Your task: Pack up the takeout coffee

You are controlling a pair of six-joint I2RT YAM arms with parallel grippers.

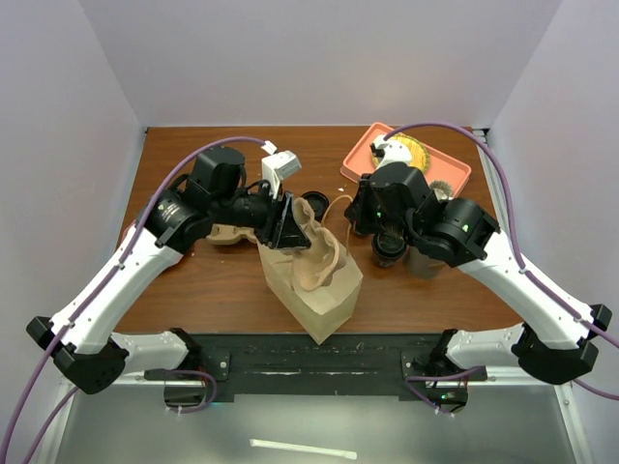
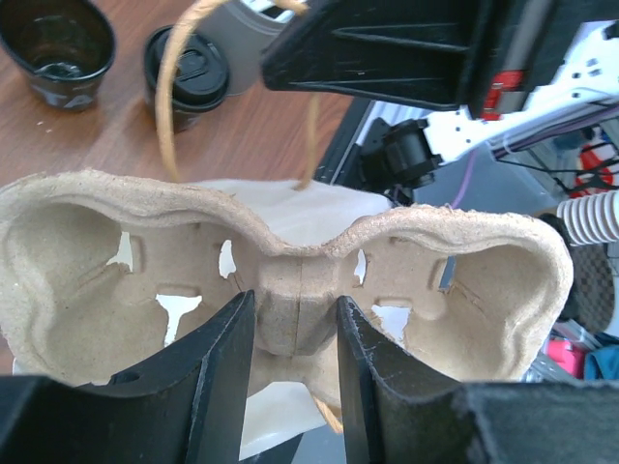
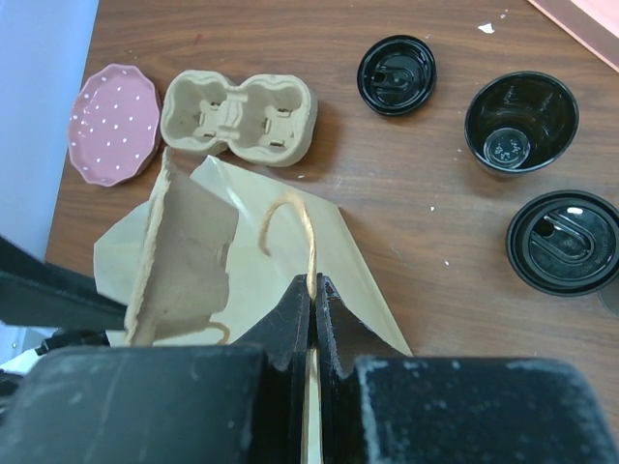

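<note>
The paper bag [image 1: 324,300] sits open at mid-table. The pulp carrier [image 2: 295,271] is at its mouth, and the left gripper [image 2: 293,302] has its jaws part-open, clamped across the carrier's central ridge. The takeout coffee [image 3: 564,242], lidded and upright, stands on the table at about four o'clock from the right gripper [image 3: 311,287], apart from the bag. The right arm is therefore nearer, though its jaws are pinched fully shut on the bag's twine handle [image 3: 311,251].

Robotics lab test cell: a left robot arm [image 1: 116,280] and a right robot arm [image 1: 527,280], white and black with trailing purple cables [image 1: 440,124], are bolted at the near edge of a brown wooden surface [image 1: 213,290]. Plain white walls [image 1: 68,116] box it in on three sides.
</note>
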